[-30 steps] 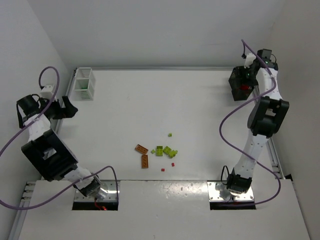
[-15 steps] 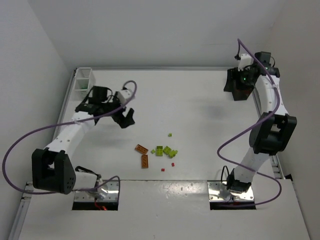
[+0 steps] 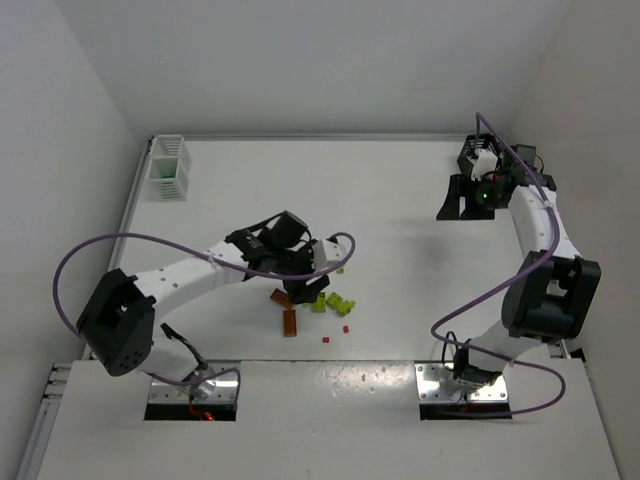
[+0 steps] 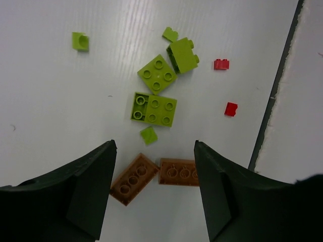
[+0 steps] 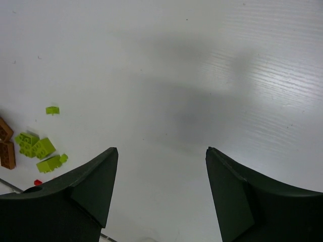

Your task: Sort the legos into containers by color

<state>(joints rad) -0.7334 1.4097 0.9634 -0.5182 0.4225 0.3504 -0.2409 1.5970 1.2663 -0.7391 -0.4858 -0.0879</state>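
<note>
The legos lie in a loose pile near the table's front middle. Two orange bricks (image 4: 132, 179) (image 4: 179, 172) rest flat on the table. Past them lie lime bricks (image 4: 154, 109) (image 4: 157, 74) and two tiny red pieces (image 4: 221, 64). My left gripper (image 4: 154, 146) hovers open over the orange bricks (image 3: 289, 322), one finger on each side, holding nothing. My right gripper (image 5: 161, 149) hangs open and empty above bare table at the far right (image 3: 460, 200). The white container (image 3: 165, 170) stands at the far left corner. The black container (image 3: 468, 150) is partly hidden behind the right arm.
A dark seam (image 4: 275, 85) in the table runs just in front of the red pieces. The left arm's purple cable (image 3: 345, 245) loops over the pile's far side. From the right wrist view the pile (image 5: 35, 146) shows at the left edge.
The left arm swung from beside the white container across to the lego pile and its jaws narrowed somewhat. The right gripper came away from the black container out over the table.
</note>
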